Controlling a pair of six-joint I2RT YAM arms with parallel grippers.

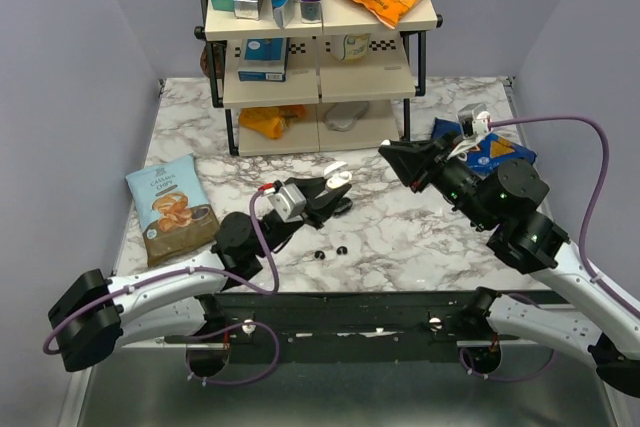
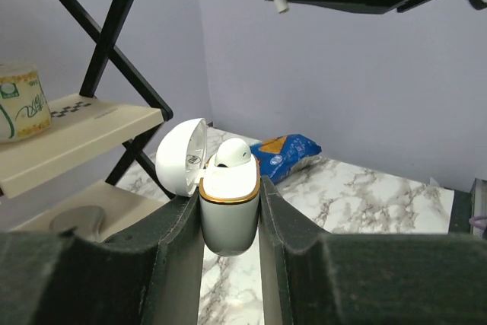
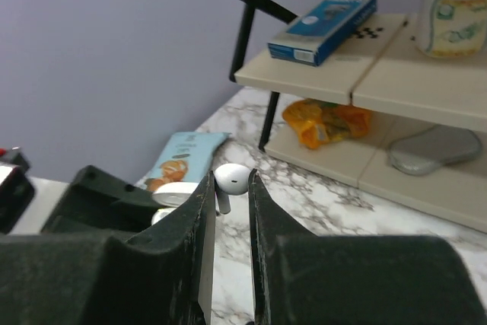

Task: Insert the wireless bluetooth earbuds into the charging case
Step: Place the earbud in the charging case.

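The charging case (image 2: 228, 215) is white with a gold rim, not black, and its lid (image 2: 181, 159) is flipped open. My left gripper (image 2: 230, 222) is shut on its body and holds it upright above the table (image 1: 400, 237). One white earbud (image 2: 230, 152) sits in the case. In the top view the case (image 1: 337, 174) shows at the left gripper (image 1: 335, 190) tip. My right gripper (image 3: 230, 188) is shut on the other white earbud (image 3: 232, 178), pinching its head with the stem down. It hangs apart from the case (image 3: 175, 192), up and to the right.
Two tiny black round bits (image 1: 330, 252) lie on the marble near the front edge. A shelf rack (image 1: 320, 77) with snacks and a grey oval thing (image 1: 345, 119) stands at the back. A cassava chips bag (image 1: 170, 207) lies at the left, a blue bag (image 1: 495, 152) at the right.
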